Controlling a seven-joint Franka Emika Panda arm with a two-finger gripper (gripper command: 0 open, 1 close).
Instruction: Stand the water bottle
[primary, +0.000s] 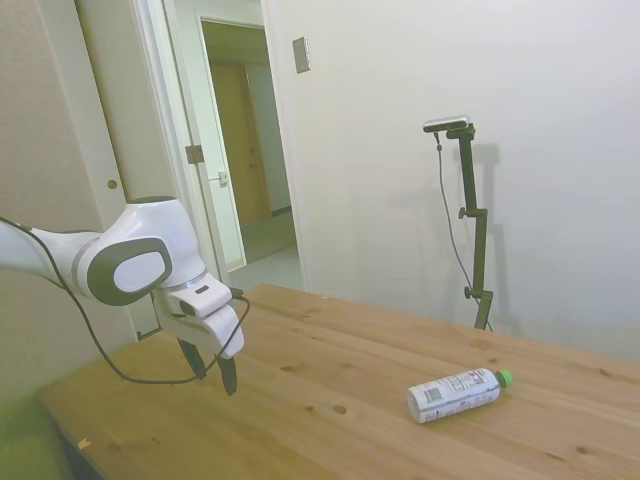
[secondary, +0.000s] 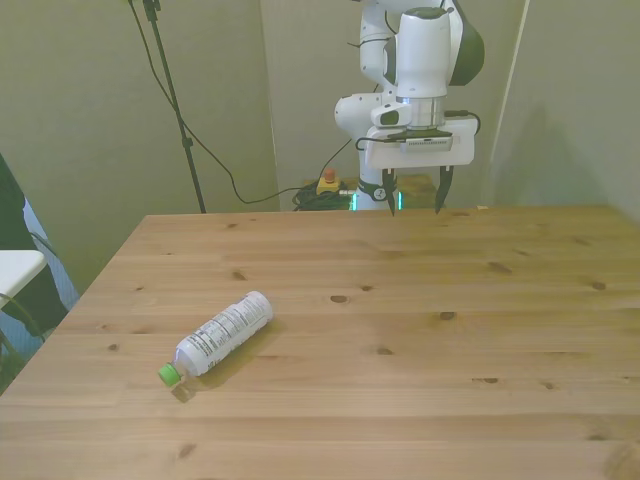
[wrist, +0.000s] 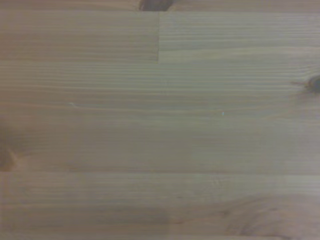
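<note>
In the side view, we see at the left the white arm (primary: 120, 262) reaching in over the near end of the wooden table (primary: 330, 370). Its gripper (primary: 212, 374) hangs above the wood with the two dark fingers pointing down. The fingers are spread apart and nothing is between them; the front view shows the gap clearly.

Further to the right, well apart from the gripper, we find the water bottle (primary: 455, 393). It lies on its side on the table top. Its white-grey label faces up and its green cap (primary: 505, 378) points to the right in this view.

In the front view, the bottle (secondary: 223, 334) lies toward the front view's left, with the cap (secondary: 169, 374) at the end nearer to the camera. The gripper (secondary: 413, 192) hangs over the far edge of the table, right of the middle.

The wrist view shows us only bare wood grain (wrist: 160, 120) with some dark knots.
</note>
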